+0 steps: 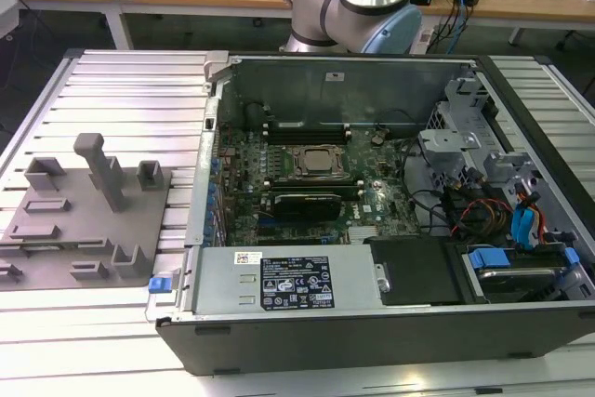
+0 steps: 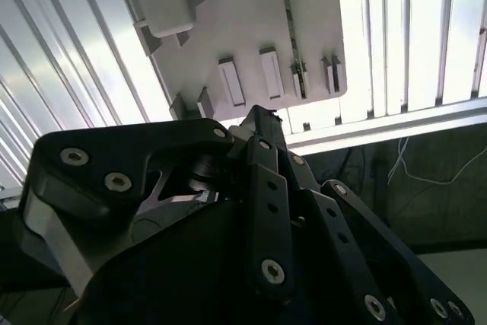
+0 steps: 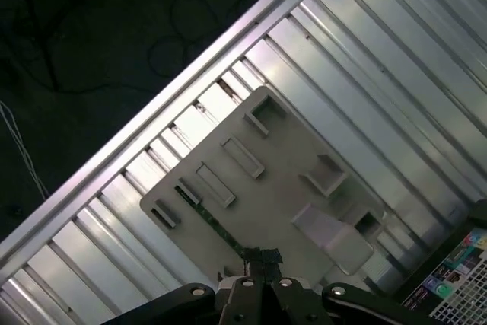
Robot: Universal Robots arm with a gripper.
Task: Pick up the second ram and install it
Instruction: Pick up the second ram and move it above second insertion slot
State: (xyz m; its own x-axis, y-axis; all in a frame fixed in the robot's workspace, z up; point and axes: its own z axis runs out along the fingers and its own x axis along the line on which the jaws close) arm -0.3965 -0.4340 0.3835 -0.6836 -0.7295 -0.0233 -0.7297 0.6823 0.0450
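Observation:
The second ram (image 3: 217, 226) is a thin green strip standing on edge in a slot of the grey fixture plate (image 3: 281, 188). The second wrist view shows the same ram (image 2: 291, 28) as a narrow green line along the fixture plate (image 2: 243, 20). My gripper (image 3: 262, 258) hangs well above the plate, over the strip's near end, with its black fingers together and nothing between them. In the second wrist view the gripper (image 2: 262, 116) tip points towards the plate's edge. The exterior view has the fixture plate (image 1: 84, 220) to the left of the open computer case (image 1: 372, 304).
Inside the case lie the motherboard with its CPU socket (image 1: 311, 163), the memory slots (image 1: 307, 125) behind it and a black card (image 1: 302, 204) in front. A tall grey post (image 1: 100, 169) rises from the fixture plate. Ribbed aluminium table (image 1: 121, 99) surrounds everything.

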